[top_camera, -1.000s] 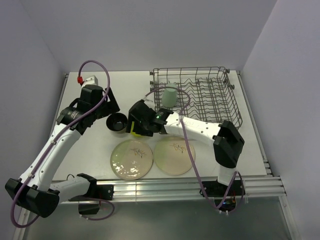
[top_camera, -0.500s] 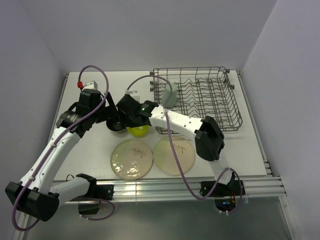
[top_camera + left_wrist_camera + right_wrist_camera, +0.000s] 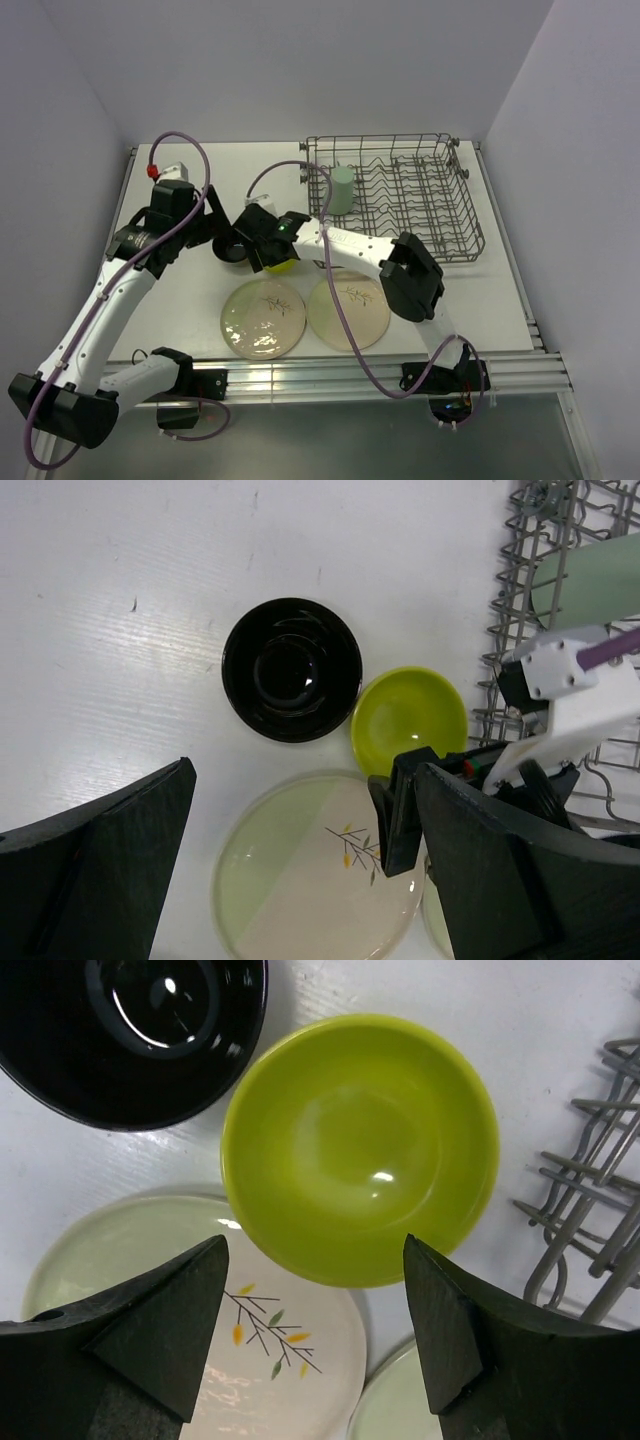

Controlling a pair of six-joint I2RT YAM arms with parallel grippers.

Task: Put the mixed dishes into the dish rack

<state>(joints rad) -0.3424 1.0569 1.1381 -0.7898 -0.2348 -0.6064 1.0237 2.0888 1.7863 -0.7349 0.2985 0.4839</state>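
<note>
Since the bowl (image 3: pixel 281 263) sits on the table (image 3: pixel 180 290) hemmed in by the dark cup (image 3: pixel 232 247), the two plates (image 3: pixel 263 317) and the rack (image 3: pixel 468 200), the overhead view shows little room for error. The right gripper (image 3: pixel 262 250) hangs over the bowl while the left gripper (image 3: pixel 213 226) hovers just beside the dark cup, so the arms are near enough to knock together if both go down at once. Only the mint cup (image 3: pixel 342 190) is in the rack, standing at its left end; the other four dishes lie on the table. From the left wrist, that gripper's jaws stand wide apart with nothing between them, above the gap between dark cup and a plate. A descent here would likely land a finger on the plate rim or nudge the cup into the bowl. From the right wrist, the jaws are also apart and empty, poised over the bowl's near edge where it touches or slightly overlaps a plate — I cannot tell which. A pinch on the rim seems called for. That glossy rim could slip, though, or a fingertip could catch the plate and drag it — or shove the bowl against the rack wires.
</note>
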